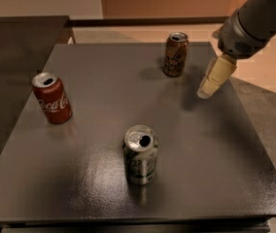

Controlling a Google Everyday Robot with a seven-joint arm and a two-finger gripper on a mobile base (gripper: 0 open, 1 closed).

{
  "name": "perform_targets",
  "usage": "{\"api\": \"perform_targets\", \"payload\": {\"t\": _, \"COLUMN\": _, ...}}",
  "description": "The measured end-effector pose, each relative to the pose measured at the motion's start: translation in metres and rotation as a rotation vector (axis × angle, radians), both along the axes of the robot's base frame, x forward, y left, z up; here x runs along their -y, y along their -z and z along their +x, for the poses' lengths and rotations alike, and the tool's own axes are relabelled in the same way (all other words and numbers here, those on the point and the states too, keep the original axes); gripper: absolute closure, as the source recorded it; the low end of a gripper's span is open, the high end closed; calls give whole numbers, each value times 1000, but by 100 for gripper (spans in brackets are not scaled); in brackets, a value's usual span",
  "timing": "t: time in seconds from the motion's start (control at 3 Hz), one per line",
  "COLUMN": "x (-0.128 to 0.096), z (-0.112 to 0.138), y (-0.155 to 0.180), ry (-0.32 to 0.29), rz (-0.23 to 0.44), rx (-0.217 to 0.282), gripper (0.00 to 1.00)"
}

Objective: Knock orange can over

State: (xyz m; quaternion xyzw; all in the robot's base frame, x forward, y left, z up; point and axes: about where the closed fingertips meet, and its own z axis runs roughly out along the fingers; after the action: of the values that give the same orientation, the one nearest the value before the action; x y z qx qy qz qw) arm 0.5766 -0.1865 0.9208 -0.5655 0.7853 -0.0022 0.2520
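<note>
The orange can (pixel 175 54) stands upright near the far edge of the dark table (pixel 94 96), right of centre. It has a brownish-orange body, dark lettering and a silver top. My gripper (pixel 214 77) comes in from the upper right on a grey arm. Its pale tips hang over the table a little to the right of the orange can and slightly nearer to the camera, apart from it.
A red Coca-Cola can (pixel 52 97) stands upright at the left of the table. A silver-grey can (pixel 140 154) with dark markings stands upright in the front middle. A second dark surface (pixel 11 47) lies to the left. Pale floor shows beyond the table.
</note>
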Motion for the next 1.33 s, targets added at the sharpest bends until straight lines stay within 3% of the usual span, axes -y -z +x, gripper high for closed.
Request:
{"api": "perform_targets", "payload": {"t": 0.33, "x": -7, "z": 51, "y": 17, "ry": 46, "rz": 87, "rx": 50, "gripper": 0}}
{"api": "perform_targets", "payload": {"t": 0.67, "x": -9, "z": 96, "y": 24, "ry": 99, "rz": 187, "rx": 67, "gripper": 0}}
{"api": "perform_targets", "payload": {"t": 1.0, "x": -14, "z": 125, "y": 25, "ry": 142, "rz": 284, "rx": 54, "gripper": 0}}
{"api": "perform_targets", "payload": {"t": 1.33, "x": -21, "z": 138, "y": 20, "ry": 161, "rz": 376, "rx": 35, "gripper": 0}}
